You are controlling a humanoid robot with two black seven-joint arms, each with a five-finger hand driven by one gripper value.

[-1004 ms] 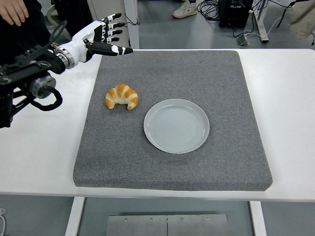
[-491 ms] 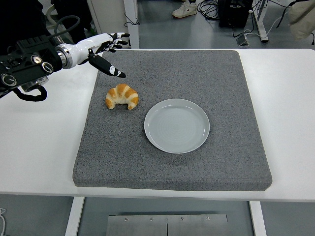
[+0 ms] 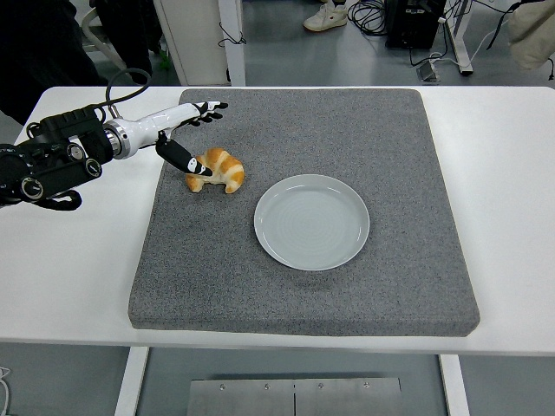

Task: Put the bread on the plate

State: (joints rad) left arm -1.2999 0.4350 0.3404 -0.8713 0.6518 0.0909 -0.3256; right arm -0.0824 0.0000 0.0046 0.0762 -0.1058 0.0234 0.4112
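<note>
A white rectangular tabletop (image 3: 512, 217) carries a thick grey square felt mat (image 3: 347, 130) that covers most of its middle. Beyond the tabletop's far edge lies a grey floor with black cables (image 3: 368, 16), a black box (image 3: 414, 22), white table legs, a person's white shoe (image 3: 327, 17) and a person's dark clothing (image 3: 39, 52) near the far left corner.

On the mat sits a round pale grey plate (image 3: 311, 222), at about the mat's centre and bare. The golden-brown croissant-shaped bread (image 3: 218, 171) lies on the mat toward its left edge, up and left of the plate and apart from it. Nothing stands between bread and plate.

The black left arm (image 3: 52, 160) reaches in over the tabletop's left edge, ending in the white-and-black left hand (image 3: 185, 130). Its fingers (image 3: 208, 108) are spread and stretched to the right near the mat's far left corner, gripping nothing, while the black-tipped thumb (image 3: 186, 160) points down and touches, or nearly touches, the bread's left end. The right arm does not show.

Compared with 0.5 s ago, the left hand has dropped lower and closer to the bread; the thumb that hung above the mat is now at the bread's edge. 1 s ago the hand was high over the far left corner. Bread and plate have not shifted.
</note>
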